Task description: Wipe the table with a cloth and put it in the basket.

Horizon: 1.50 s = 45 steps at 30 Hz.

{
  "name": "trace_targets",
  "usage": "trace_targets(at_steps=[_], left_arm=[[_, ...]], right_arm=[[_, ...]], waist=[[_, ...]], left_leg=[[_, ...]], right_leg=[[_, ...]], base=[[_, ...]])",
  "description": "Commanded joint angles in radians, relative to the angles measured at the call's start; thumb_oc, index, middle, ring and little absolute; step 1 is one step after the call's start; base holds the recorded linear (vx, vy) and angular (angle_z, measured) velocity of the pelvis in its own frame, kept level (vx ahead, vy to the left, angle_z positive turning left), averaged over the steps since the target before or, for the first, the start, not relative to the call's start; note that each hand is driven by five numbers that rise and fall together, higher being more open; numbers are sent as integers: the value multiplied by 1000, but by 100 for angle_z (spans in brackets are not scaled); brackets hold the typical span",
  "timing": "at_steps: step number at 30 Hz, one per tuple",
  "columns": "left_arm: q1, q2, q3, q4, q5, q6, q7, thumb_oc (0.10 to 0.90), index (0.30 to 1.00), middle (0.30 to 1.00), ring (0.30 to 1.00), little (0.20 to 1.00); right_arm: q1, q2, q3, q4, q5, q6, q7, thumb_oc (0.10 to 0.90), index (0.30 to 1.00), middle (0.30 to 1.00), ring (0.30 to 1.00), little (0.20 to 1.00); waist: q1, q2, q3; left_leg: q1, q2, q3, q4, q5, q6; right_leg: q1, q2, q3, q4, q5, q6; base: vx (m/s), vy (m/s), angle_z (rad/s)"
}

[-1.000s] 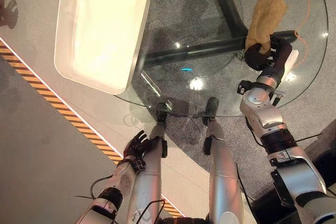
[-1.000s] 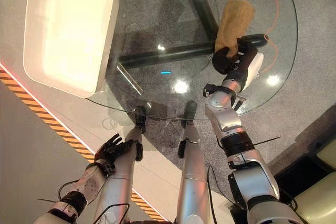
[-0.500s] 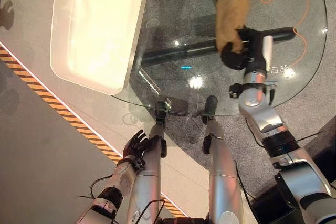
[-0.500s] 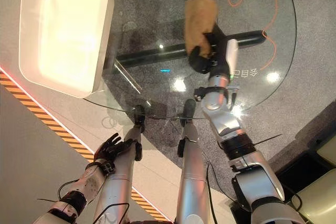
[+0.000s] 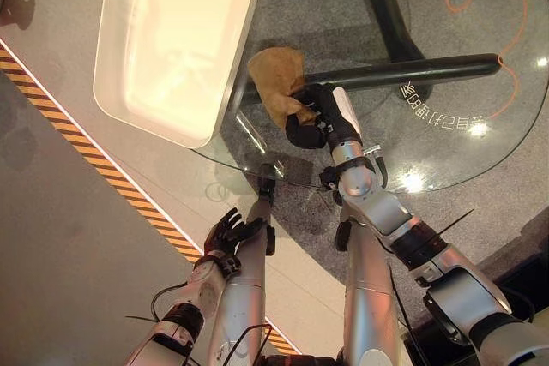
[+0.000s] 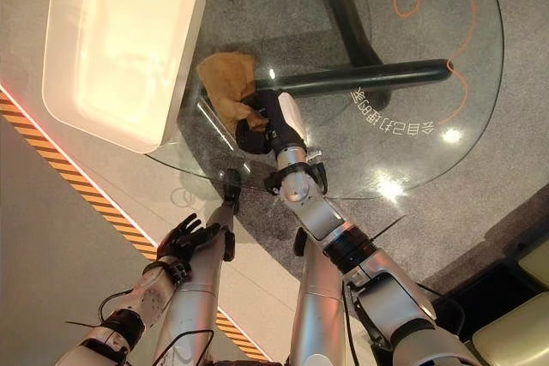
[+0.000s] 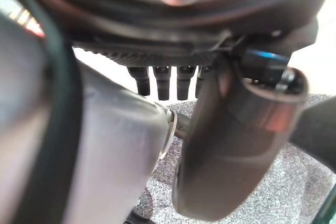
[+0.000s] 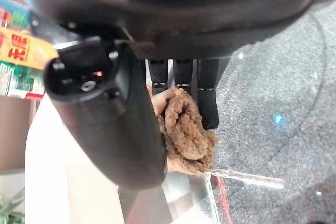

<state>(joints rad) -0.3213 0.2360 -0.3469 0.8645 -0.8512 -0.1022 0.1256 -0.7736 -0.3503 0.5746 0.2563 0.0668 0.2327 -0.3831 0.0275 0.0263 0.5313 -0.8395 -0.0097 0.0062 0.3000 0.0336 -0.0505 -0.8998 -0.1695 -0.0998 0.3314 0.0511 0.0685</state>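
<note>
left eye view: one cloth [image 5: 276, 73], one basket [image 5: 225, 113].

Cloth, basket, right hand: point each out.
brown cloth [image 5: 274, 70], left eye view, on the bunched fabric beyond the hand.
white basket [image 5: 242, 36], left eye view, on its rim nearest the cloth.
right hand [image 5: 316, 119], left eye view, on its dark back.

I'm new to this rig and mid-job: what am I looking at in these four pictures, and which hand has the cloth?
It is a two-legged humanoid robot. The two wide pictures come from its head camera, looking down at a round glass table. A white basket stands at the table's left edge. The right hand is curled round a brown cloth beside the basket. The close-ups come from wrist cameras; the right one shows the cloth pinched. The left hand hangs low by the leg, fingers relaxed.
</note>
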Motion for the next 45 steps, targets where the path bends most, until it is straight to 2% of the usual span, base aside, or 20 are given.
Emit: trace_targets(at_steps=[1,7,13,17,32,38,45], left_arm=[[62,-84,-76,-5,-19,9,5,800,900,900,900,900],[59,-81,-81,-3,-22,10,7,800,900,900,900,900],[54,-64,-79,-4,-23,20,5,800,900,900,900,900],[54,-54,-79,-17,-26,29,8,800,900,900,900,900],[63,-50,-72,-10,-32,26,9,800,900,900,900,900],[69,-54,-66,-11,-32,16,15,800,900,900,900,900],[97,-51,-44,-10,-22,-5,5,800,900,900,900,900]], right_arm=[[-17,26,104,-115,-35,-39,65,100,300,300,300,200],[-17,20,136,-110,13,-49,116,100,300,300,300,200],[-20,4,157,-155,51,-62,214,100,300,300,300,200],[-24,-11,163,-186,57,-60,229,100,300,300,300,200],[-8,-34,72,-186,57,-93,54,100,300,300,300,200],[-12,-64,11,-175,-42,-46,-46,100,300,300,300,200],[-17,-140,-112,-123,-59,-20,-165,100,300,300,300,200]], waist=[[0,46,-11],[3,46,-11],[2,40,-11],[2,37,-11],[-7,35,-11],[-10,31,-11],[-18,19,-11]], left_leg=[[-65,-65,69,67,-19,42],[-63,-65,70,66,-18,41],[-61,-63,72,68,-16,42],[-63,-60,76,70,-16,40],[-64,-53,83,72,-20,44],[-56,-52,84,68,-23,46],[-50,-46,88,69,-31,50]], right_leg=[[-24,60,-15,-26,37,1],[-23,57,-18,-28,38,3],[-22,58,-21,-24,40,6],[-24,58,-22,-23,41,8],[-31,63,-14,-15,42,10],[-26,65,-12,-14,42,13],[-20,74,-7,-15,43,14]], base=[[0,0,0],[0,2,2],[1,-5,1],[0,0,0],[0,0,0],[0,0,0],[0,0,0]])
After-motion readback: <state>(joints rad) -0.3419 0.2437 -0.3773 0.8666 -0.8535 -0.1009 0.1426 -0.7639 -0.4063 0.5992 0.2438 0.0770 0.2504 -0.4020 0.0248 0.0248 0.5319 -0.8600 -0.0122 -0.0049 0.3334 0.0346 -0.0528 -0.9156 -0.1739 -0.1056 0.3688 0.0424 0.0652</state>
